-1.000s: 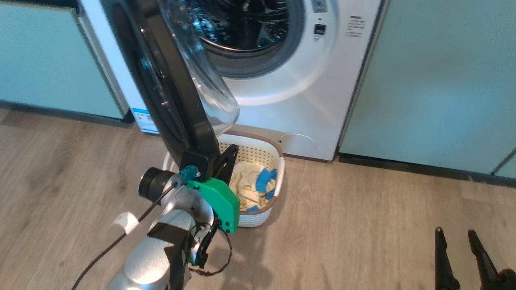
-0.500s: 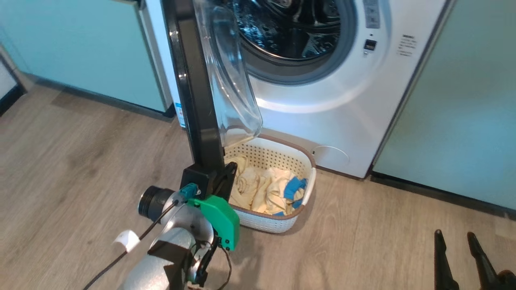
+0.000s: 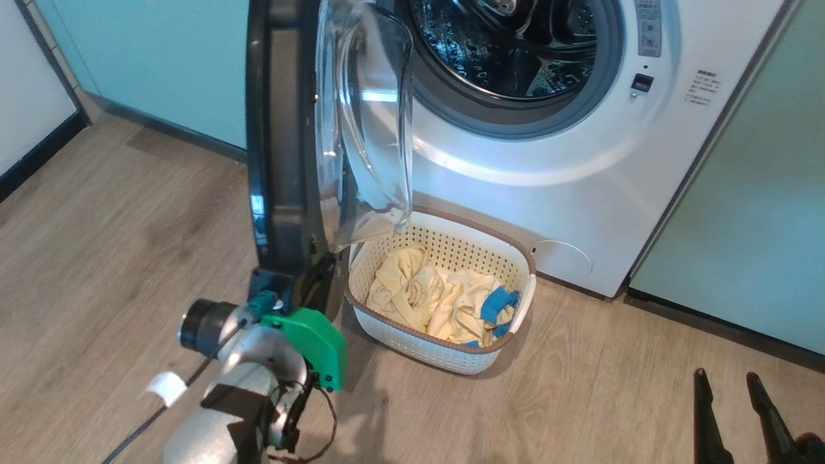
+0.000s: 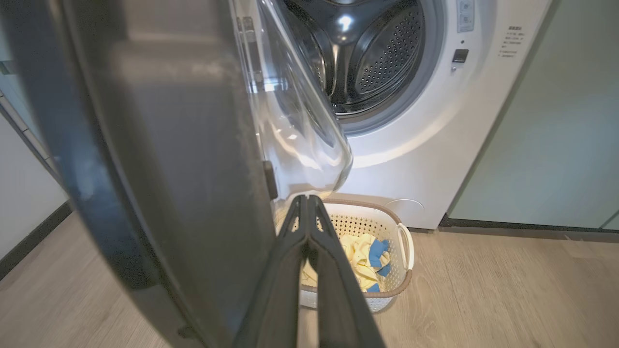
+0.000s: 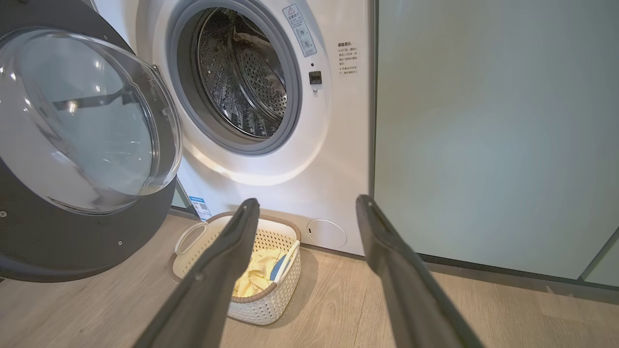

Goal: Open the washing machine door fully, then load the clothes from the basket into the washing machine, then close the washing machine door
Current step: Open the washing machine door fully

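The washing machine [image 3: 554, 174] stands with its drum mouth [image 3: 515, 51] uncovered. Its door [image 3: 283, 129] is swung out and shows almost edge-on, the glass bowl [image 3: 370, 116] facing the drum. My left gripper [image 4: 305, 200] is shut with nothing in it. Its fingers [image 4: 290, 270] lie along the inner side of the door [image 4: 159, 145], near its lower rim. On the floor under the door sits the basket [image 3: 515, 258], with the yellow and blue clothes [image 3: 432, 299] inside. My right gripper [image 3: 728, 380] hangs open and empty at the lower right, well away from the basket [image 5: 271, 304].
Pale green cabinet panels [image 3: 760, 212] flank the machine on both sides. A white wall with a dark skirting [image 3: 32, 154] runs along the far left. A round flap [image 3: 561, 258] sits low on the machine, just behind the basket. My left arm [image 3: 258, 380] rises from the lower left.
The door has swung further out to the left, with my shut left gripper staying at its lower rim. The head camera has shifted, so the basket shows in full. My right gripper has kept its place in the head view only.
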You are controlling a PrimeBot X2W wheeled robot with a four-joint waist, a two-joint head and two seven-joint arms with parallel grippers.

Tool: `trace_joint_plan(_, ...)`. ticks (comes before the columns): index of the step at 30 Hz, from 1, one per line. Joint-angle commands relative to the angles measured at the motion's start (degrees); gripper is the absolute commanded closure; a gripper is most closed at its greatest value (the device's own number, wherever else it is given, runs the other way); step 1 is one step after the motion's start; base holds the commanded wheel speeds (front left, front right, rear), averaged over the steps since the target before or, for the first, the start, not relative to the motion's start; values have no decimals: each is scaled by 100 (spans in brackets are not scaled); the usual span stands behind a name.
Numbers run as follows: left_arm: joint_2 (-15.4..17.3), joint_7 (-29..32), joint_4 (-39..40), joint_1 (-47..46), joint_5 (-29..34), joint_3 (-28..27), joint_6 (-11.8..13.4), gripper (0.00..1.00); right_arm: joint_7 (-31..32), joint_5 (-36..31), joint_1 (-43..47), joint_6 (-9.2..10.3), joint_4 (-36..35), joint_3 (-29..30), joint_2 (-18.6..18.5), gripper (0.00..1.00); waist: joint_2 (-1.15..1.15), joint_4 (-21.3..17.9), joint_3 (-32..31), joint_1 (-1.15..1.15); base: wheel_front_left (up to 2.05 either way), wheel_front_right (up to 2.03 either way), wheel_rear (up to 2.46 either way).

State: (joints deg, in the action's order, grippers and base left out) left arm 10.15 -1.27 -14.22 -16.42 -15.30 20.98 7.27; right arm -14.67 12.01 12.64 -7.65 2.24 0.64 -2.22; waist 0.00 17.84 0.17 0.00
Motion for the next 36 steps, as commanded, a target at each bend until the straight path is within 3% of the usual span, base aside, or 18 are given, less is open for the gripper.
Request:
trace_joint_plan(1, 173, -49, 198, -170, -45, -311, 75, 100, -33, -14, -140, 16, -146, -97, -65, 0, 0, 25, 16, 0, 0, 0, 0)
trace_joint_plan(17, 621, -496, 38, -77, -239, -985, 410, 100, -33, -109, -295, 16, -130, 37, -65, 0, 0, 115, 203, 0, 0, 0, 0)
trace_joint_plan(36, 1201, -1247, -1144, -538, -395, -1488, 182, 100, -13, -325, -364, 16, -187, 153, -65, 0, 0, 132, 459, 0, 0, 0, 0)
